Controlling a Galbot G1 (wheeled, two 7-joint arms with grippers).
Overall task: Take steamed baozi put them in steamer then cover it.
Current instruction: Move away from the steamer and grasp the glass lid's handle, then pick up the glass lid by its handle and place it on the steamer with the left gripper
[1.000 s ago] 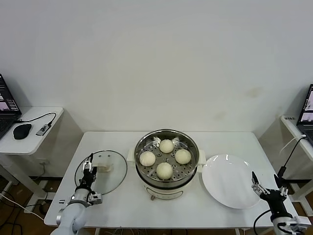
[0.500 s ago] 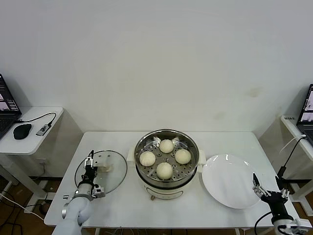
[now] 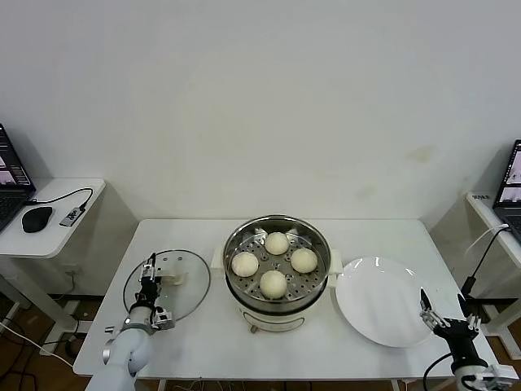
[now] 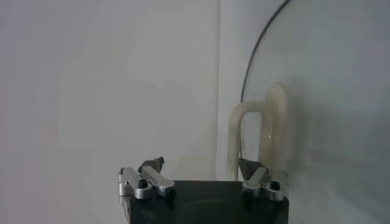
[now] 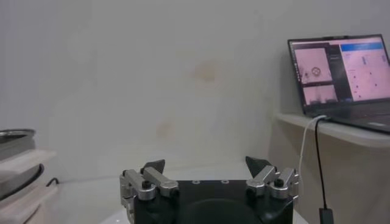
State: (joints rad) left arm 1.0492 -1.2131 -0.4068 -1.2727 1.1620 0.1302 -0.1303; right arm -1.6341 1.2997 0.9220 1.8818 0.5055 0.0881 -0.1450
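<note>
Four steamed baozi (image 3: 277, 243) (image 3: 245, 263) (image 3: 304, 260) (image 3: 273, 283) lie in the steamer (image 3: 233, 244), a steel basket on a cream pot base at the table's middle. The cover (image 3: 183, 301), a clear glass lid, lies flat on the table left of the steamer. My left gripper (image 3: 149, 275) (image 4: 201, 164) stands over the lid's left part, open, right beside the cream handle (image 3: 174, 279) (image 4: 268, 122); one fingertip (image 4: 250, 165) overlaps the handle. My right gripper (image 3: 444, 319) (image 5: 206, 164) hangs open and empty off the table's front right corner.
A white plate (image 3: 383, 301) lies right of the steamer. Side tables carry a mouse (image 3: 37, 218) and a laptop at far left, and another laptop (image 5: 341, 73) at far right. The steamer's rim (image 5: 12, 137) shows at the edge of the right wrist view.
My left gripper has shifted slightly over the lid next to its handle, with the forearm swinging in. The right gripper has stayed still. The baozi have not moved.
</note>
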